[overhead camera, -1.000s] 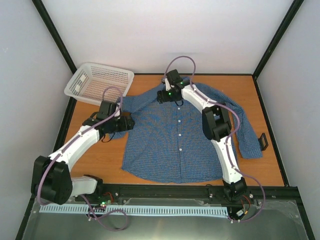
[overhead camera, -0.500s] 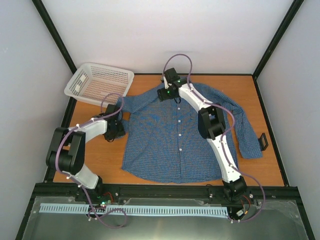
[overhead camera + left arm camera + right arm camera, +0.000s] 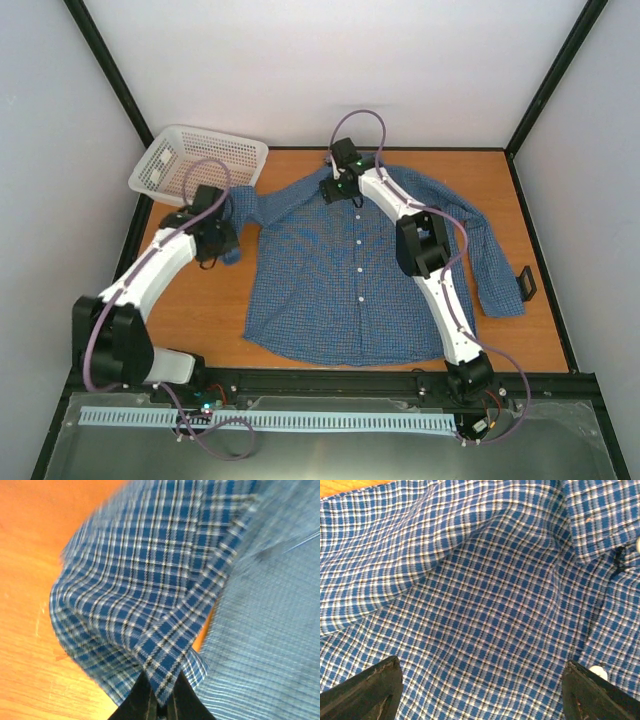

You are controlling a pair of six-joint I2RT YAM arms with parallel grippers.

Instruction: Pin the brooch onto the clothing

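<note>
Bright even light; blurry left-wrist view.

basket point(image 3: 215, 155): white, far-left corner | small black object point(image 3: 526, 282): right edge | table point(image 3: 195, 315): orange wood

The shirt point(image 3: 330, 290) is blue with a fine check of white and dark navy lines, paler on its turned-over inner face, and its buttons point(image 3: 359, 268) are white. The counter point(image 3: 200, 320) is orange-brown wood grain, and the perforated basket point(image 3: 205, 160) is white. The left arm point(image 3: 155, 270) and right arm point(image 3: 452, 305) are white with black joints, their cables point(image 3: 360, 114) greyish purple.
</note>
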